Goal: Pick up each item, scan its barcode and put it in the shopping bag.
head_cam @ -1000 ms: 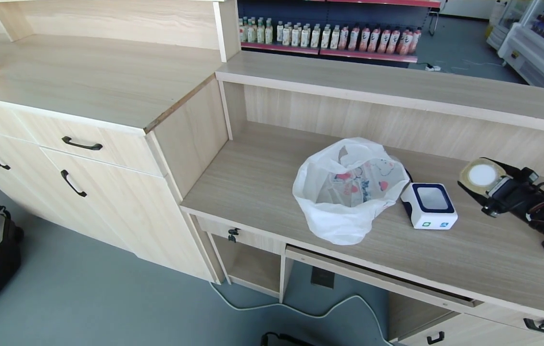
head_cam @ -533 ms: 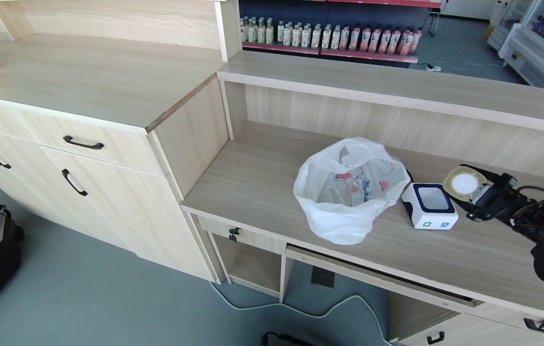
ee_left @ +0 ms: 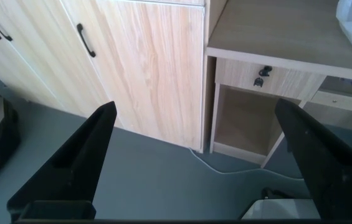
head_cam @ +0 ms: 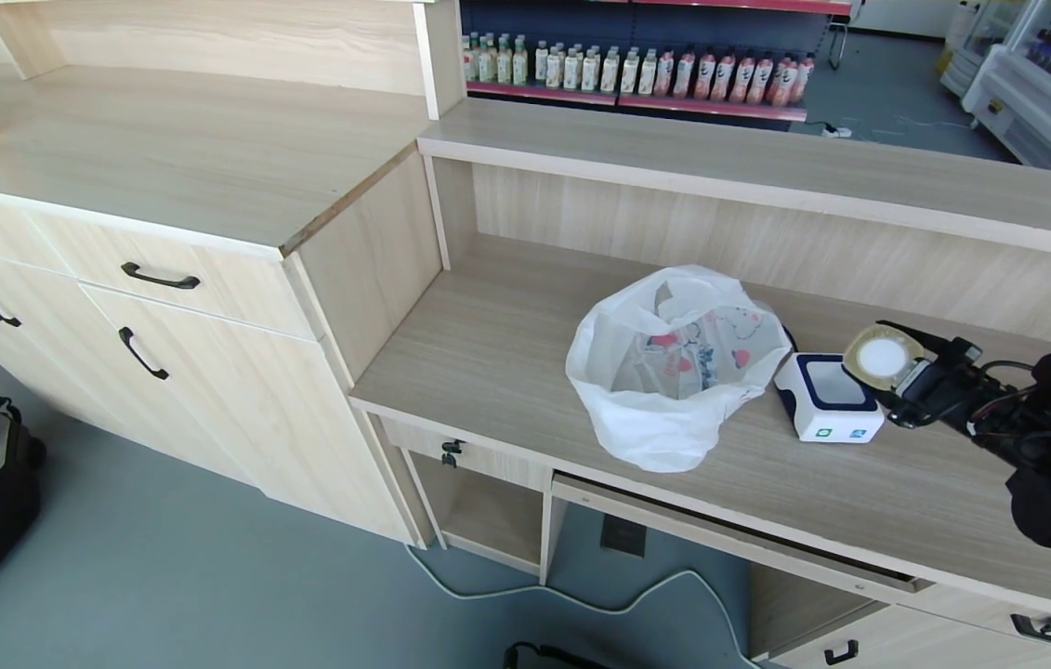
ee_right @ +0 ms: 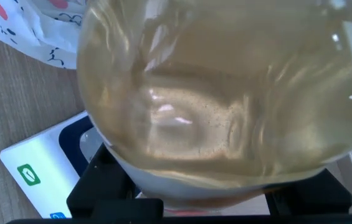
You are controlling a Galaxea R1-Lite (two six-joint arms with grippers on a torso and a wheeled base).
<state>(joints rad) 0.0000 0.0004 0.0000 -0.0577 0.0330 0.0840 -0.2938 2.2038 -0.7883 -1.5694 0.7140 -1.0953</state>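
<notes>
While gripped, round translucent jar (head_cam: 882, 359) overhangs boxy scanner (head_cam: 824, 407).

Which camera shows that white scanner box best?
The head view: the scanner sits nearly whole on the counter beside the bag. The right wrist view catches one corner past the held jar; the left wrist view faces cupboards.

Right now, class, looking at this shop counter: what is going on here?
The robot's right gripper holds a round clear tub with a white lid at the far right corner of the barcode scanner on the wooden counter. The white shopping bag stands open beside the scanner, with printed pictures on it. The left gripper hangs open above the floor by the cabinets, holding nothing.
</notes>
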